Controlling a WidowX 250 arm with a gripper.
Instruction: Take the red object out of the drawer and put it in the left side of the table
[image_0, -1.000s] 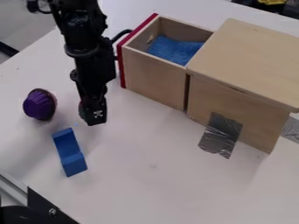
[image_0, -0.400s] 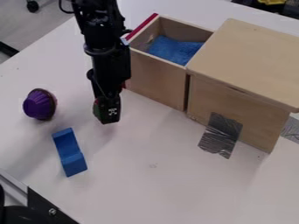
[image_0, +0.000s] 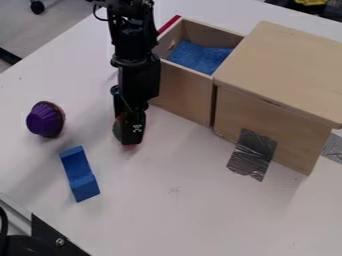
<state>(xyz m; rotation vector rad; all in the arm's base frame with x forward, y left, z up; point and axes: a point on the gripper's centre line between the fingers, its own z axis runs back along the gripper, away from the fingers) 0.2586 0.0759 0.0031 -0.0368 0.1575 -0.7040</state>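
Grey floor — small dark wheel, upper left

The black arm hangs down, its claw clamped.

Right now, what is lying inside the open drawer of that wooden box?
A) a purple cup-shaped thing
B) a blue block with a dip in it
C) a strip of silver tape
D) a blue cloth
D: a crumpled blue cloth lies inside the open drawer, while the purple cup-shaped thing sits out on the table.
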